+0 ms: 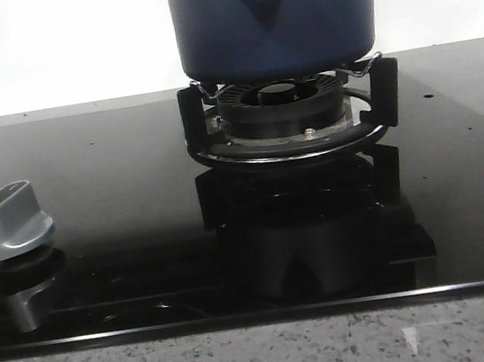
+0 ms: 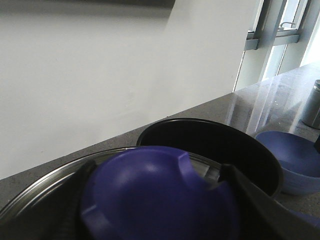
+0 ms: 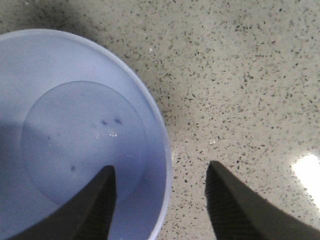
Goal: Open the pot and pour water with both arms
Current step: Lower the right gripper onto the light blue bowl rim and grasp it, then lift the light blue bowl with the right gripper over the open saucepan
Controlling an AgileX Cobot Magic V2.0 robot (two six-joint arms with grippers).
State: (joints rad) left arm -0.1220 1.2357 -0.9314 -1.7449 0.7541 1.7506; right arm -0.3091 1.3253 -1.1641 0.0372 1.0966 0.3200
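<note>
Pot (image 1: 274,14) sits on the burner (image 1: 284,111), far centre of the black hob (image 1: 119,208). Left gripper (image 2: 157,200) is clamped on the lid knob (image 2: 155,195). Right gripper (image 3: 160,200), spread and empty, straddles the bowl (image 3: 75,135) rim over speckled counter (image 3: 240,75).

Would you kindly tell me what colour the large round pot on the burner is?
The large round pot is dark blue, clearest in the front view.

Kitchen, gas burner (image 1: 284,111) on black glass hob (image 1: 136,206), speckled stone counter (image 3: 240,75)

Left hand (image 2: 155,200) clamped, right hand (image 3: 160,200) spread, empty.
</note>
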